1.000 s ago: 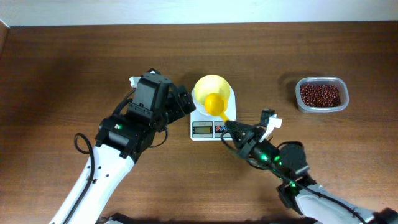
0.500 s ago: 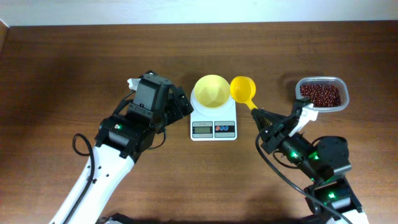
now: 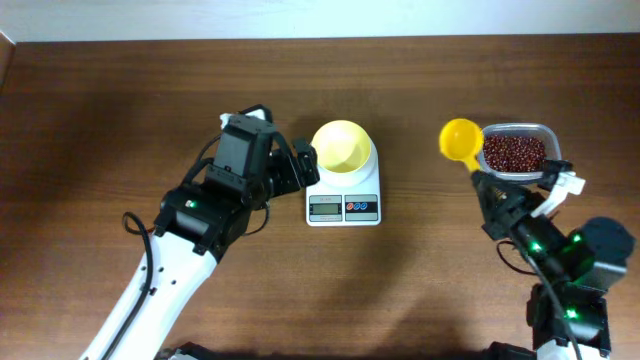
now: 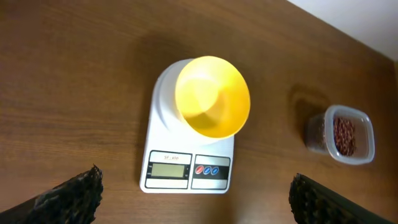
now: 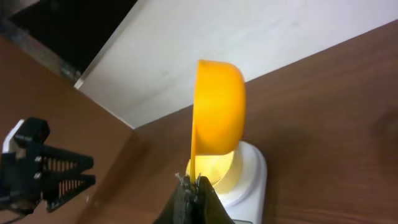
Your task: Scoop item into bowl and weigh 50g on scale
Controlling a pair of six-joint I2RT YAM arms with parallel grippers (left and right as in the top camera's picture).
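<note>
Fingers (image 5: 208, 206) of right gripper (image 3: 487, 190): clamped on yellow plastic scoop (image 3: 461, 139) handle; dark red-brown beans (image 3: 515, 152) just beside. Left gripper (image 3: 303, 163) fingers (image 4: 69, 194): spread wide, empty; pale-yellow round plastic bowl (image 3: 341, 146) on white square digital scale (image 3: 343, 208) ahead.

overhead: straight down, far | wrists: nearer, angled | all share scale (image 3: 344, 196)

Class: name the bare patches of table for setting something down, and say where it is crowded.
Bare: table far left, beyond the left gripper; the stretch between scale and bean container. Crowded: left gripper beside the scale; scoop beside the container.
</note>
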